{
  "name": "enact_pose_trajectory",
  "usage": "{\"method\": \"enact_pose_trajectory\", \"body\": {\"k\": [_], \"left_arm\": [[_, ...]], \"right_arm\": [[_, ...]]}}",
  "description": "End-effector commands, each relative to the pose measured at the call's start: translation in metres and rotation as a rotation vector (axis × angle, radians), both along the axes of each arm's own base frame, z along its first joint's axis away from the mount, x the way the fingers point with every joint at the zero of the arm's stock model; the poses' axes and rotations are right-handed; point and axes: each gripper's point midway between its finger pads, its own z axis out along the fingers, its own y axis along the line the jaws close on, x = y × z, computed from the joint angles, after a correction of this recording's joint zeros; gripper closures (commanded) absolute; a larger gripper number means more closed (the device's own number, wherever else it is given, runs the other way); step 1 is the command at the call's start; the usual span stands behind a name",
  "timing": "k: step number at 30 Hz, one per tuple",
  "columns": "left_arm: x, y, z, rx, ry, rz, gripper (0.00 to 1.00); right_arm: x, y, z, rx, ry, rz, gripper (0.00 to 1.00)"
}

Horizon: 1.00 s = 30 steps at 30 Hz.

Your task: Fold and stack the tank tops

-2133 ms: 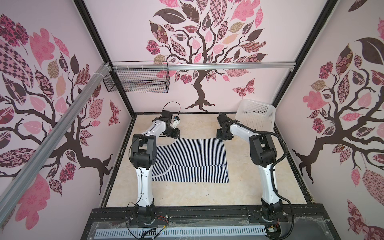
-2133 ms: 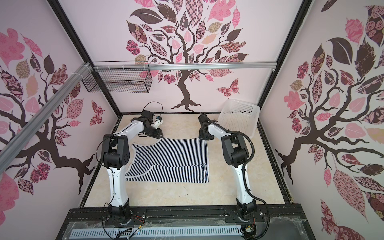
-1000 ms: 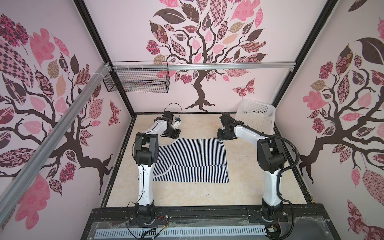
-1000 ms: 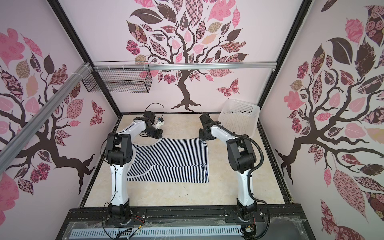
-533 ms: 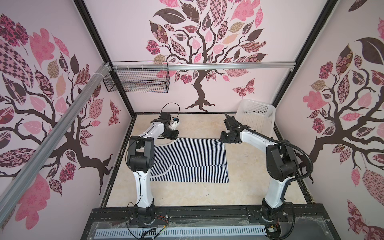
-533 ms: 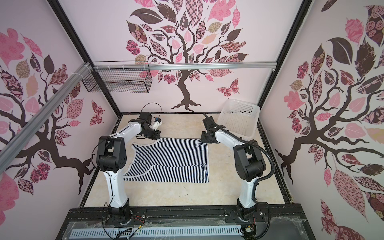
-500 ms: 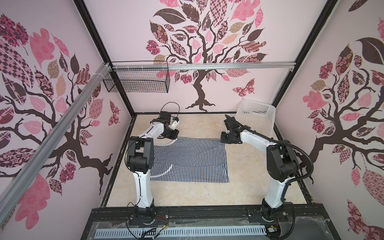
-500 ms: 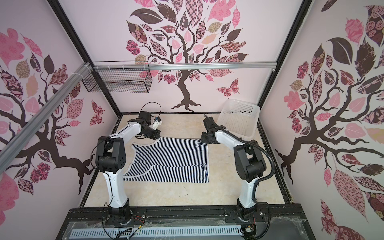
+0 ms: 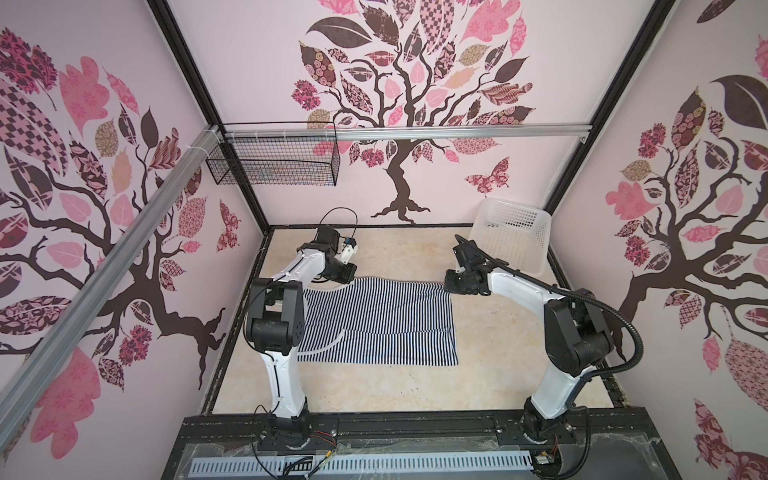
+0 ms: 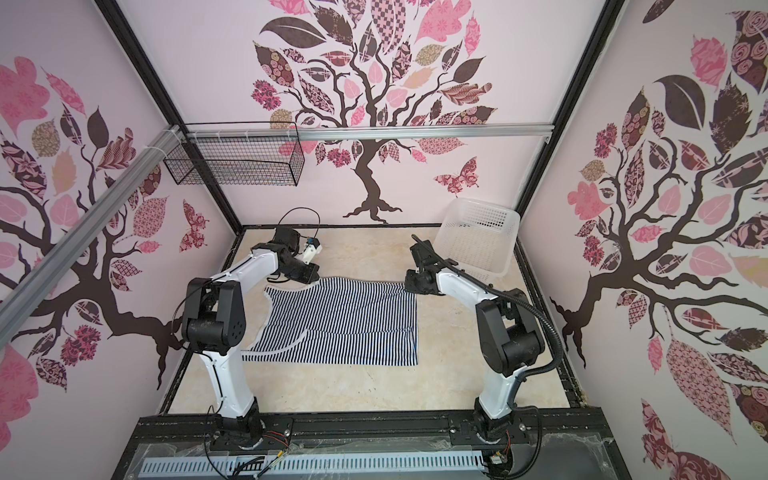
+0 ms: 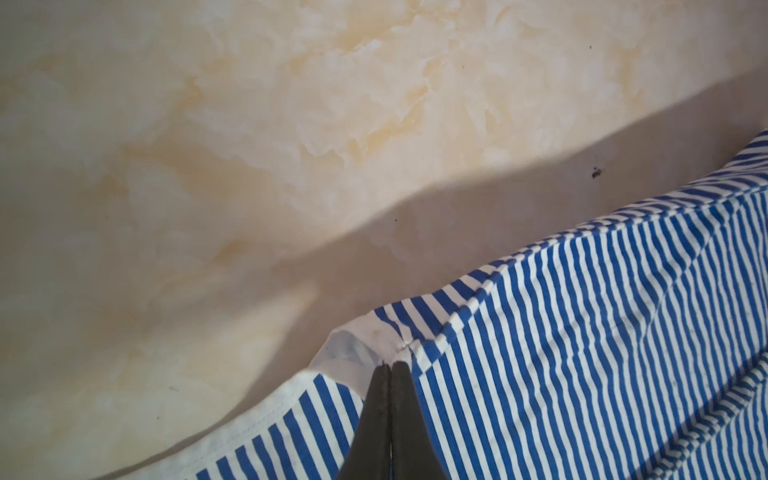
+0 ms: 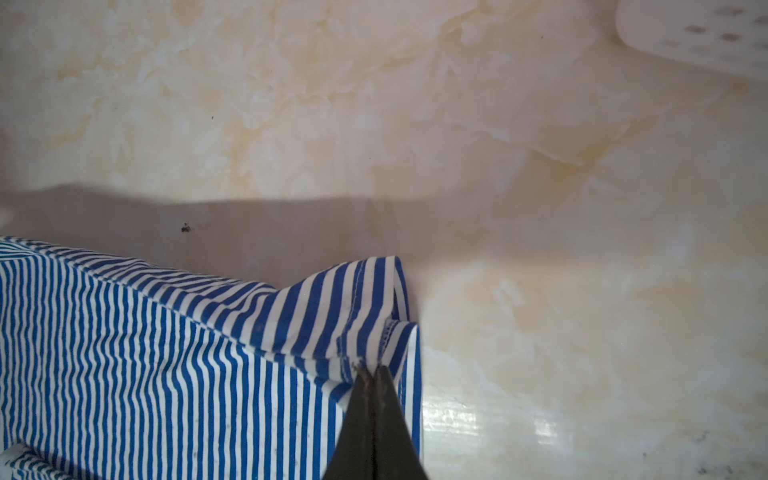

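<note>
Noting grips (K): left hand (image 11: 390,368) pinches tank top (image 9: 376,328) at its white trim; right hand (image 12: 371,371) pinches the hem corner.
M: Top's spread mid-surface (image 9: 511,374), toward the left edge.

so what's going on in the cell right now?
Both arms are working one striped tank top, which lies spread out on the marbled table. The left arm's jaws are shut on the white-trimmed far corner, and the right arm's jaws are shut on the far hem corner. The cloth is puckered up at both pinches. It looks like the start of a fold, and nothing is stacked yet. A white perforated basket sits in the far right corner.
</note>
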Motion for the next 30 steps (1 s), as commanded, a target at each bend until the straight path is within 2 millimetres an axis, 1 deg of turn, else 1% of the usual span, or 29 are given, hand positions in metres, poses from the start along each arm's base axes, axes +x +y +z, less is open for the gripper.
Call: {"method": "enact_pose_trajectory", "body": {"k": [1, 7, 15, 21, 27, 30], "left_arm": [[-0.005, 0.002, 0.02, -0.018, -0.053, -0.001, 1.0], [-0.025, 0.006, 0.025, -0.035, -0.062, 0.0, 1.0], [-0.05, 0.016, 0.02, -0.042, -0.055, 0.012, 1.0], [-0.068, 0.019, 0.019, -0.062, -0.05, 0.018, 1.0], [-0.085, 0.019, 0.013, -0.063, -0.029, 0.016, 1.0], [-0.094, 0.018, 0.008, -0.066, -0.019, 0.01, 1.0]], "right_arm": [[-0.008, 0.004, 0.014, 0.04, -0.022, 0.001, 1.0], [-0.022, 0.004, 0.007, 0.063, -0.002, 0.009, 1.0], [-0.037, 0.002, 0.006, 0.089, 0.003, 0.007, 1.0], [-0.046, -0.001, 0.004, 0.099, 0.012, 0.003, 1.0], [-0.057, -0.001, 0.003, 0.113, 0.018, 0.002, 1.0], [-0.063, 0.0, -0.004, 0.113, 0.032, 0.004, 1.0]]}}
